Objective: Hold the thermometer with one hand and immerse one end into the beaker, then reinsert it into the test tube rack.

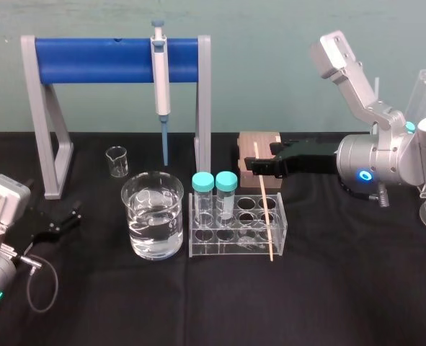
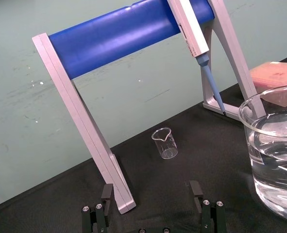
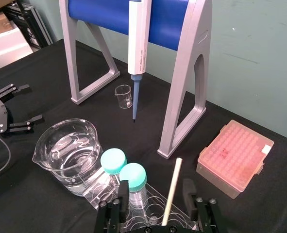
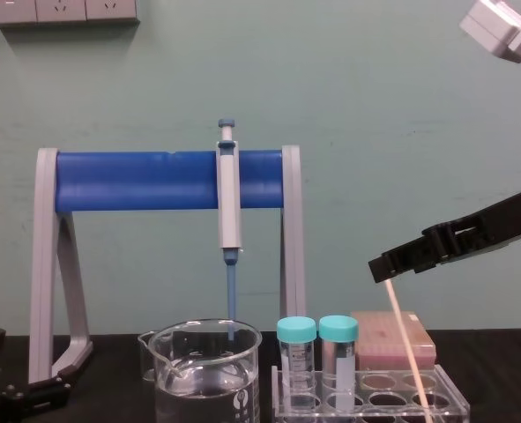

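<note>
My right hand, wide, straddles the thermometer's top in the rack: I'd leave it there, back away gently; left hand lies open, parked on the bench.

Brightly, evenly lit from overhead. Barely shadowed across the matte black tabletop. Sparkling with small white glints on the water and rim of the beaker; softly sheened along the blue bar. Washed pale at the head view's right edge.

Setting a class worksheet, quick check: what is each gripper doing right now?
Left gripper: open, holding nothing.
Right gripper: open, straddling the top of the thermometer, which stands in the test tube rack.
</note>
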You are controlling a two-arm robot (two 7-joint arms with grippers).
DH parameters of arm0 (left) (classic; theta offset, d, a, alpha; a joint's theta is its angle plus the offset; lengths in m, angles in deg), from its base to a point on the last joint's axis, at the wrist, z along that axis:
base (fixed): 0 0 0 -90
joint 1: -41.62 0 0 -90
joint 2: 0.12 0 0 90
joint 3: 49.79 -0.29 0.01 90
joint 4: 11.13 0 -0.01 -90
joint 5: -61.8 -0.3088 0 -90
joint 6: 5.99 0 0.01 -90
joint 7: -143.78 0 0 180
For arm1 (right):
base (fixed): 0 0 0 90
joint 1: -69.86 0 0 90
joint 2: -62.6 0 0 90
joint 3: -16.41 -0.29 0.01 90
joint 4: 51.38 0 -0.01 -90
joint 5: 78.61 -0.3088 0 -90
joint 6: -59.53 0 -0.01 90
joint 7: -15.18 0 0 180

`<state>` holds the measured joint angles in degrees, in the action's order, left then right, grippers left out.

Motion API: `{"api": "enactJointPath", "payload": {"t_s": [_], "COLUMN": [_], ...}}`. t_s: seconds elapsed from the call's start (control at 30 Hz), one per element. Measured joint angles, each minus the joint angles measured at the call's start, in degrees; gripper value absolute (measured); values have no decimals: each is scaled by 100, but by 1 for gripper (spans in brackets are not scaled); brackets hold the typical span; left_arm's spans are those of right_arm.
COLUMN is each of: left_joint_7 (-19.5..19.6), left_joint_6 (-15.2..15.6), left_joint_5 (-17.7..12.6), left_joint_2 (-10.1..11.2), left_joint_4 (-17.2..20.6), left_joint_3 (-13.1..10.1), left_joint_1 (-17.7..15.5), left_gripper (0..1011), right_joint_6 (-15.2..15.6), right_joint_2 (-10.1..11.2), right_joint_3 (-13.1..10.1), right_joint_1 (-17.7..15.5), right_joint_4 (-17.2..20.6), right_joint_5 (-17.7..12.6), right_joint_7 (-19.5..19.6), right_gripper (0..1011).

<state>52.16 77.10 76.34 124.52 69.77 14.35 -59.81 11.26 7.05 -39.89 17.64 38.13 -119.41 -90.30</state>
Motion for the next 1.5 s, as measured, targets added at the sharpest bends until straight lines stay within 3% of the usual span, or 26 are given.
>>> {"api": "enactJointPath", "payload": {"t_s": [0.03, 0.37, 0.67, 0.87, 1.07, 1.2, 1.5], "left_joint_7": [0, 0, 0, 0, 0, 0, 0], "left_joint_6": [0, 0, 0, 0, 0, 0, 0], "left_joint_5": [0, 0, 0, 0, 0, 0, 0], "left_joint_2": [0, 0, 0, 0, 0, 0, 0], "left_joint_4": [0, 0, 0, 0, 0, 0, 0], "left_joint_3": [0, 0, 0, 0, 0, 0, 0], "left_joint_1": [0, 0, 0, 0, 0, 0, 0], "left_gripper": [1004, 1004, 1004, 1004, 1004, 1004, 1004], "right_joint_6": [0, 0, 0, -291, -635, -1074, -2789], "right_joint_2": [0, 0, 0, -22, -32, -26, -208], "right_joint_3": [0, 0, 0, -96, -326, -461, -751], "right_joint_1": [0, 0, 0, -129, -379, -632, -1408], "right_joint_4": [0, 0, 0, 248, 497, 638, 437], "right_joint_5": [0, 0, 0, 228, 518, 893, 1692], "right_joint_7": [0, 0, -1, 130, 574, 1059, 1914], "right_gripper": [747, 1002, 1003, 1003, 1003, 1003, 1003]}}
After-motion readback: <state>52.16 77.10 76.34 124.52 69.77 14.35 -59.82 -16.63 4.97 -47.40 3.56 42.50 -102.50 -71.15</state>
